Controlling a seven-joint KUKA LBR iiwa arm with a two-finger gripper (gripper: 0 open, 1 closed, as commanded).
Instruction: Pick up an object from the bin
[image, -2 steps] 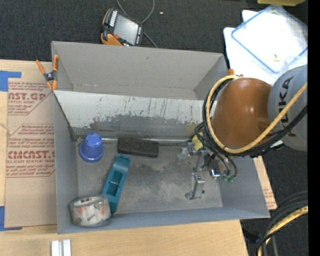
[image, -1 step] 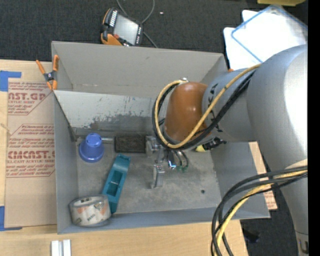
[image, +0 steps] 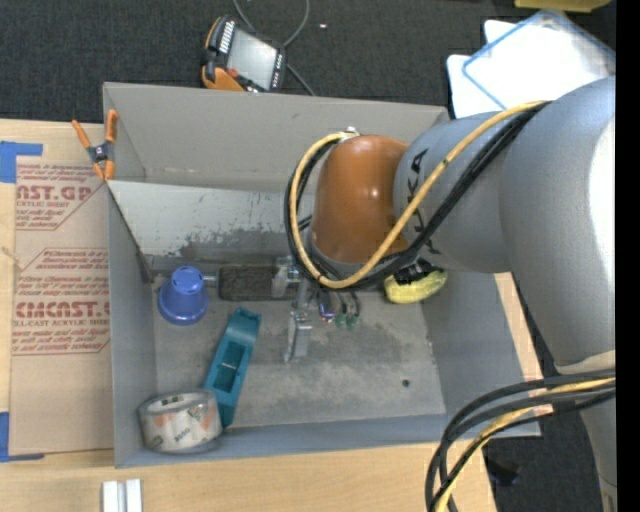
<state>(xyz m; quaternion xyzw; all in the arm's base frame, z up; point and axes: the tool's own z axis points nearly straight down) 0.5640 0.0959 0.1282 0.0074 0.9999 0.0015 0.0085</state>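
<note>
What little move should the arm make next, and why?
Probably a short shift toward the view's left, over the teal tape dispenser. The gripper looks to be above bare bin floor with nothing under it, and the dispenser lies nearest, beside it.

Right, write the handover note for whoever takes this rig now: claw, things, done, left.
Claw: low over the bin's bare floor, just right of the teal tape dispenser; open or shut can't be told.
Things: blue cup and dark block by the back wall, tape roll in the view's lower left corner, yellow thing partly under the arm.
Done: nothing lifted yet; all lie on the floor.
Left: grip one thing, lift it out.
</note>
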